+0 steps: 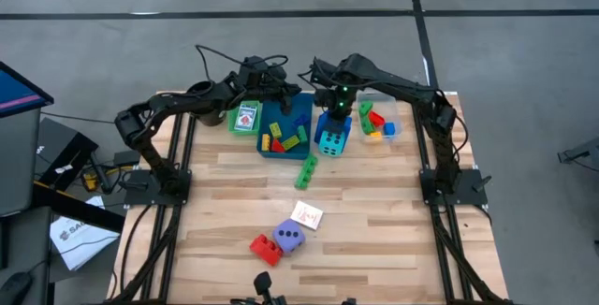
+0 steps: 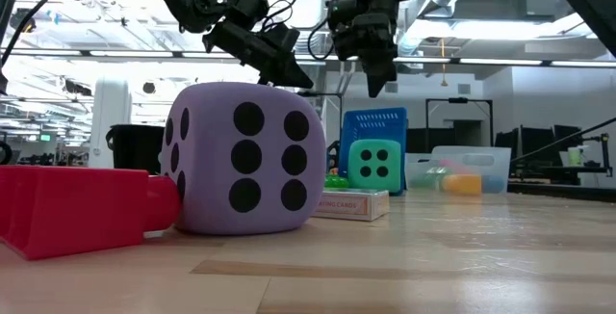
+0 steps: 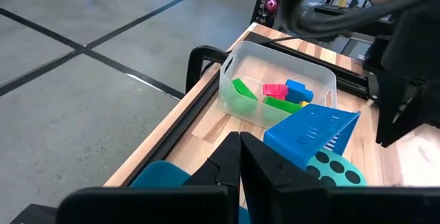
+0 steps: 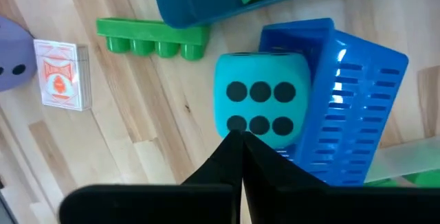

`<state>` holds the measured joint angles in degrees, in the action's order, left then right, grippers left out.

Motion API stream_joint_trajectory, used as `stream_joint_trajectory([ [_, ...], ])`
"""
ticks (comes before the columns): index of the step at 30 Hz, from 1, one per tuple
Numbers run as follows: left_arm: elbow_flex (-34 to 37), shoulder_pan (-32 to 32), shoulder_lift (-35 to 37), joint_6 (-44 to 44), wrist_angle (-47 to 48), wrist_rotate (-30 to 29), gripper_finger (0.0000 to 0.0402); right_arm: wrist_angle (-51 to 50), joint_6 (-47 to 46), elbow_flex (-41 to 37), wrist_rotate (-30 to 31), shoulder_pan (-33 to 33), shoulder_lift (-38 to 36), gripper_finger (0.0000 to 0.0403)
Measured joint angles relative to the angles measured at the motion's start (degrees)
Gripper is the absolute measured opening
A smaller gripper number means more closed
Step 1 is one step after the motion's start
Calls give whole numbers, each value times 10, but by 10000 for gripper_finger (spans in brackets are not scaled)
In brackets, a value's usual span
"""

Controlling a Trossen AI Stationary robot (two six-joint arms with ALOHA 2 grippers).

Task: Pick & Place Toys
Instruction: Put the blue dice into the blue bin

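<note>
Hovering over the back of the table, the right gripper (image 1: 339, 110) is hanging with clenched, empty fingers above the teal dice (image 1: 332, 138), which is leaning against a tipped blue basket (image 1: 339, 123). The left gripper (image 1: 284, 102), fingers likewise pressed together on nothing, is poised over the teal tray (image 1: 285, 129) of bricks. Nearer the front, the purple dice (image 1: 289, 238), red brick (image 1: 265, 247) and card box (image 1: 307, 215) are lying on bare wood, a green brick (image 1: 306, 171) between.

From table level, both arms are dangling clear above the toys.

Past the left wrist, a clear tray (image 3: 275, 90) is holding what look like green, red and blue bricks.

Below the right wrist, the teal dice is showing six dots.
</note>
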<state>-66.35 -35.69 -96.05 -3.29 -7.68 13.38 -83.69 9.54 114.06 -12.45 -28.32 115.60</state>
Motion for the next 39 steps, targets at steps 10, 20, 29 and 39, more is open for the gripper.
stream_joint_trajectory([
  [10, 0, 0, 0, 0, 0, -1, 0, 16, 1, 0, -11, -3, 0, 0],
  [20, 0, -25, 0, 69, 0, -136, 0, 45, -4, -27, -10, -2, -1, 0],
  [29, 0, -69, 0, 29, 0, -115, 0, 71, -10, -94, 25, -8, -1, 0],
  [39, 0, -71, 0, 30, -2, -110, 0, 95, -8, -133, 81, -44, 0, 0],
])
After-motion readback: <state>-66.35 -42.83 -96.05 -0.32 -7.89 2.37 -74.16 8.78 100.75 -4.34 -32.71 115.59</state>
